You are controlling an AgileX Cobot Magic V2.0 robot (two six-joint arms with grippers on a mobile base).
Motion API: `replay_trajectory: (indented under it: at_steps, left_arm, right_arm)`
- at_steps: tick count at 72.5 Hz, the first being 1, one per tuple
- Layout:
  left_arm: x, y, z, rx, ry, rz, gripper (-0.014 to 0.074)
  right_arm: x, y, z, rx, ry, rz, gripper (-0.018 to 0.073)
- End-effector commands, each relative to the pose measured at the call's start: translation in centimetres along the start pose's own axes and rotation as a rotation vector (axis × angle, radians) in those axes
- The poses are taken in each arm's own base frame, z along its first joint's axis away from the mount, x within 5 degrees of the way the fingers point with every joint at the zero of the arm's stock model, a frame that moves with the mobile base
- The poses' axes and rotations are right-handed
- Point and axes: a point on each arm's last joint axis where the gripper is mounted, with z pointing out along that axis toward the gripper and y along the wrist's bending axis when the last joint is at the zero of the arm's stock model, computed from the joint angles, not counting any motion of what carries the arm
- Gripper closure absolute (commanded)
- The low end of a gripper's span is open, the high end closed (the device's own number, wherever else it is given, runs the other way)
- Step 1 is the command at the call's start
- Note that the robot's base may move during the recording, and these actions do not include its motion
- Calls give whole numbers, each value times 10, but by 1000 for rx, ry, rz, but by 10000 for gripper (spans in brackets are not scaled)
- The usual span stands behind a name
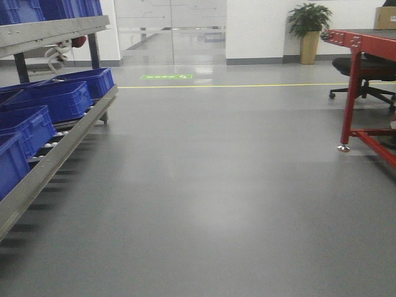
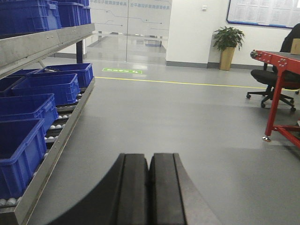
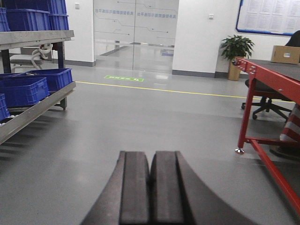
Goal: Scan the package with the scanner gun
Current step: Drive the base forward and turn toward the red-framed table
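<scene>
A two-tier roller rack [image 2: 42,44] stands at left, four blue bins [image 2: 47,86] in a row on its lower shelf and more above; their contents cannot be made out. The polished grey floor [image 1: 216,185], crossed by one yellow line [image 1: 247,85], runs to glass doors [image 1: 173,31]. The left end effector [image 2: 149,187] and right end effector [image 3: 151,187] hang above it, pads pressed together, empty. At right are one potted plant [image 1: 309,25], one office chair [image 2: 269,79] and one red table [image 3: 267,70] — on it a single cardboard box [image 3: 285,54].

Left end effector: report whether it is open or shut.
Shut. On the left end effector, both black fingers meet with no gap, nothing between them.
</scene>
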Motion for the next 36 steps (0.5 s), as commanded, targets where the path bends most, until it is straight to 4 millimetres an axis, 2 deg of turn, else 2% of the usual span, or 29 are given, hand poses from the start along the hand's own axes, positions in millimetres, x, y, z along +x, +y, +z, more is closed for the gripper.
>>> replay_trajectory:
  at_steps: [1,36]
  left_arm:
    - [-3,0,0,6,-25,-4,708]
    - [-3,0,0,4,-25,-4,708]
  right_arm:
    - [-2,-1,0,7,-26,-6,727]
    - [-2,-1,0,7,-26,-6,727]
